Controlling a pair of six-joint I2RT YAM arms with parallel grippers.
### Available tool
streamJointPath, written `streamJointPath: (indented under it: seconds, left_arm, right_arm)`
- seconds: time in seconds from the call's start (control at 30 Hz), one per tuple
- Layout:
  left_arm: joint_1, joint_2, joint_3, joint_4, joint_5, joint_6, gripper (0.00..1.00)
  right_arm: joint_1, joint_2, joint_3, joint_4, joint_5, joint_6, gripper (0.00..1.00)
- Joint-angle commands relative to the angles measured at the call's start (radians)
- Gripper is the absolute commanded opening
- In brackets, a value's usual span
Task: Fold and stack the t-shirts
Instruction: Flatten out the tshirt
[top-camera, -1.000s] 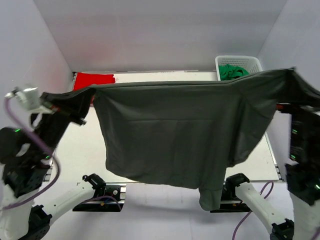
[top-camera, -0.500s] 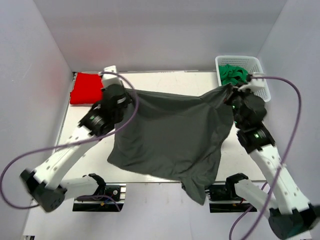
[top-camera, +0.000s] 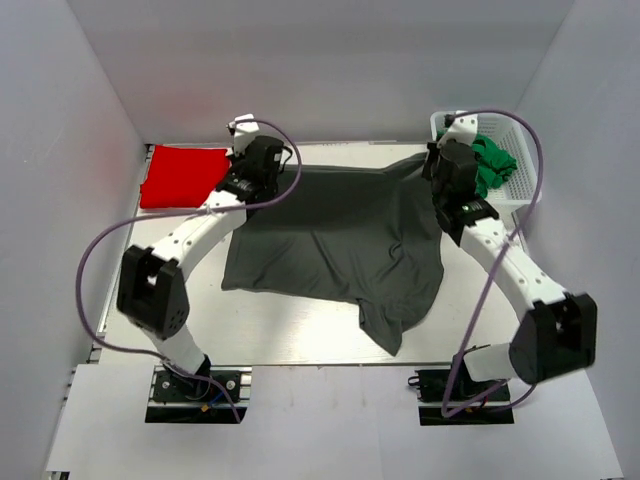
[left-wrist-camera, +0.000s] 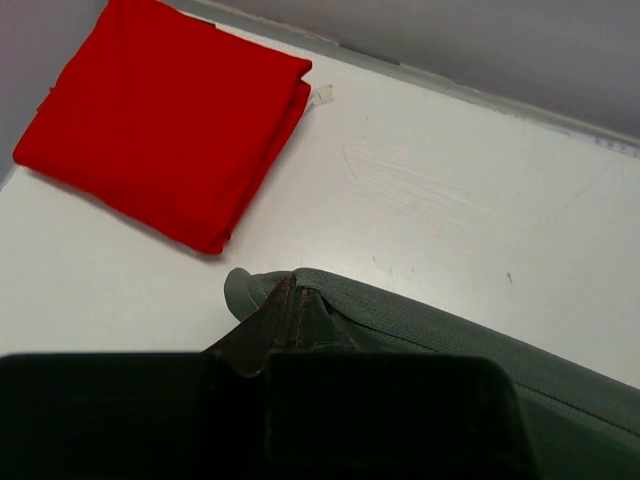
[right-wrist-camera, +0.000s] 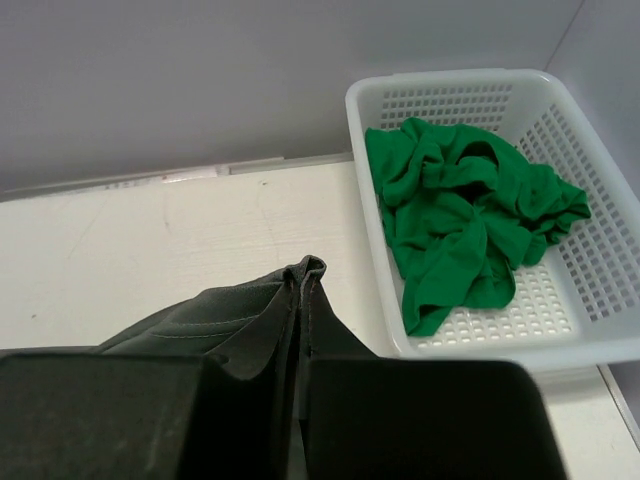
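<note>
The left end effector (left-wrist-camera: 291, 300) was pinched tight on a ridge of the dark grey t-shirt (top-camera: 340, 240) at its far left corner, with the cloth bunched between the closed fingers. The right end effector (right-wrist-camera: 303, 282) was likewise clamped on a fold at the shirt's far right corner, just beside the white basket (right-wrist-camera: 450, 85). Between the two grips the shirt was held stretched above the middle of the counter (top-camera: 290, 330). Its near right part trailed in a rumpled tongue toward the counter's near edge. The red t-shirt (left-wrist-camera: 160, 120) sat folded in the far left corner, near the left grip but apart from the grey cloth.

From above, both sets of fingertips were hidden under the wrists and looping cables. In each wrist view the dark body of the end effector blocked the lower part of the picture and cut off most of the shirt. The sleeves and collar were hard to make out among the creases. The green cloth (right-wrist-camera: 460, 220) in the basket was too crumpled to identify.
</note>
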Motion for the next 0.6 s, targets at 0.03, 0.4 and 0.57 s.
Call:
streamJointPath:
  seconds: [0.03,0.4,0.57]
  left_arm:
    - [0.064,0.123,0.136,0.076,0.050,0.060,0.00]
    - [0.180,0.584,0.592,0.073,0.192,0.128,0.67]
    - [0.220,0.741,0.813,-0.020,0.254,0.114,1.00]
  right_arm:
    - [-0.026,0.115,0.113,0.127,-0.003,-0.030,0.00]
    - [-0.076,0.633,0.514,0.143,-0.071,-0.056,0.00]
    - [-0.084,0.881,0.893,-0.006,-0.178,-0.123,0.41]
